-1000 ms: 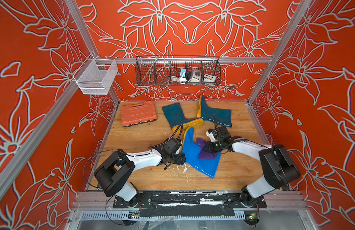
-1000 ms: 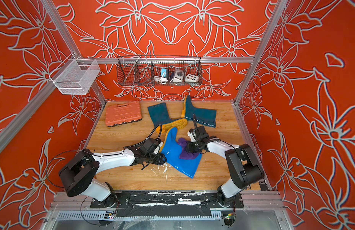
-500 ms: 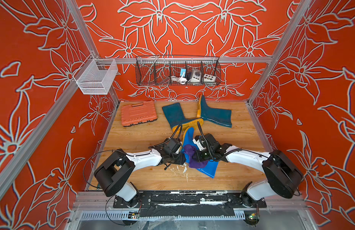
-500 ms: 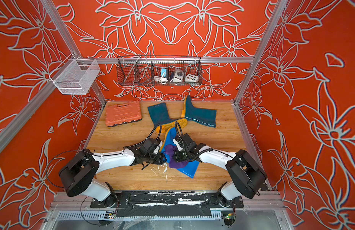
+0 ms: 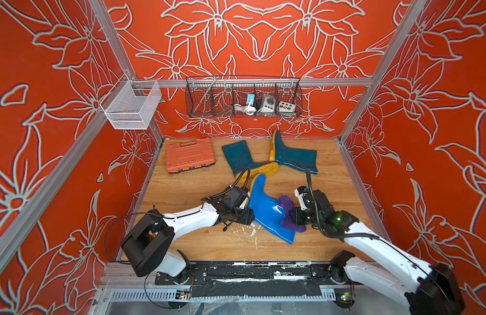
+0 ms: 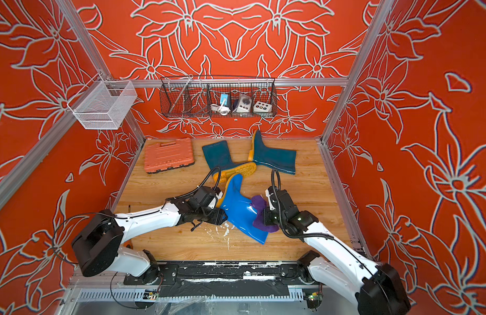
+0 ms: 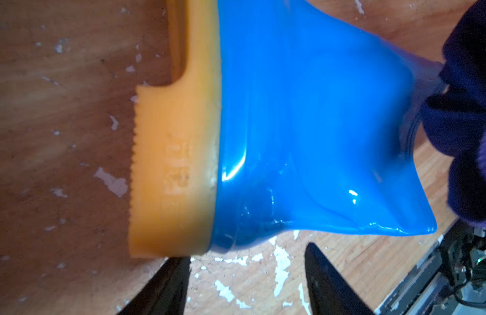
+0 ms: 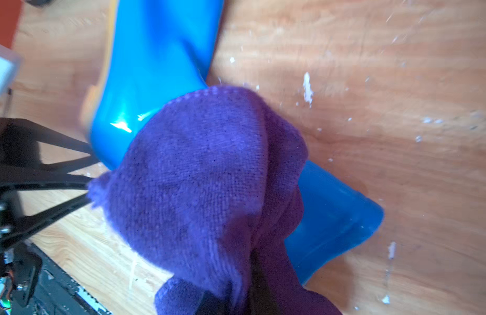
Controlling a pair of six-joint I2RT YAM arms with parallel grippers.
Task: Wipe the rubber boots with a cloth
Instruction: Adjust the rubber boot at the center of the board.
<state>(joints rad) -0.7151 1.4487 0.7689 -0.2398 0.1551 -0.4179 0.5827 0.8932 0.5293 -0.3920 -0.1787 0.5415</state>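
A bright blue rubber boot (image 5: pixel 265 210) (image 6: pixel 237 208) lies on its side mid-table, orange sole (image 7: pixel 171 169) toward my left arm. The purple cloth (image 5: pixel 290 216) (image 8: pixel 198 174) is bunched over its shaft (image 8: pixel 334 218), and my right gripper (image 5: pixel 296 216) (image 8: pixel 236 294) is shut on the cloth, its fingers mostly buried in the fabric. My left gripper (image 5: pixel 250 218) (image 7: pixel 247 259) stands open just off the boot's heel, with only bare wood between its fingers (image 7: pixel 315 261). Two dark teal boots (image 5: pixel 237 156) (image 5: pixel 293 158) lie on their sides farther back.
A flat orange tool case (image 5: pixel 190 155) lies at the back left. A black wire basket (image 5: pixel 243 96) and a white mesh basket (image 5: pixel 130 105) hang on the walls. White flecks (image 5: pixel 246 231) mark the wooden table (image 5: pixel 181 185) near the boot's heel.
The right gripper swept the cloth leftward over the blue boot, then back right toward the shaft's open end. The left gripper's jaws have spread a little wider beside the heel.
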